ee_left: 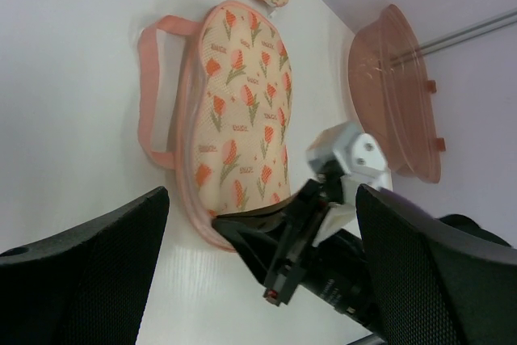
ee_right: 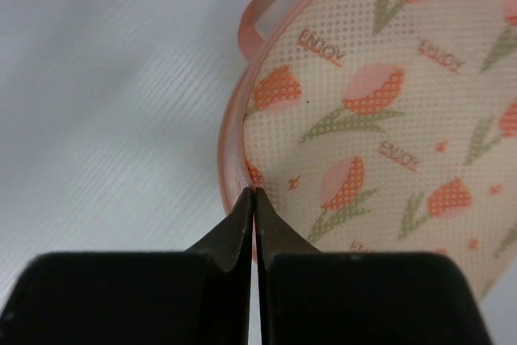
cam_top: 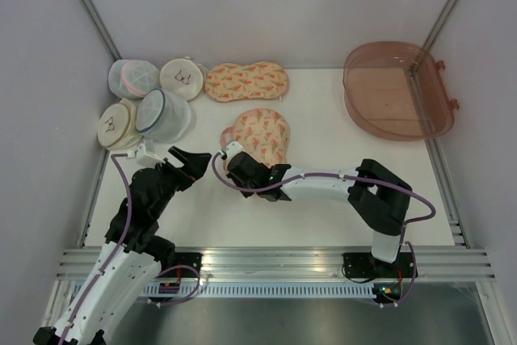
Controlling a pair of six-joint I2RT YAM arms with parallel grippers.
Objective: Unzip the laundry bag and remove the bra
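Observation:
The peach laundry bag (cam_top: 262,135) with orange print and pink edging lies flat and closed at the table's middle. It also shows in the left wrist view (ee_left: 242,103) and the right wrist view (ee_right: 388,119). My right gripper (cam_top: 245,172) is shut, with its tips (ee_right: 254,193) pressed against the pink edging at the bag's near-left rim. Nothing shows between the jaws. It also shows in the left wrist view (ee_left: 226,228). My left gripper (cam_top: 187,164) is open and empty just left of the bag (ee_left: 258,280). The bra is hidden.
A second peach printed case (cam_top: 246,81) lies at the back. Several round white mesh pouches (cam_top: 149,103) sit at the back left. A translucent pink tub (cam_top: 396,90) stands at the back right. A pink loop strap (ee_left: 149,94) sticks out from the bag's left side.

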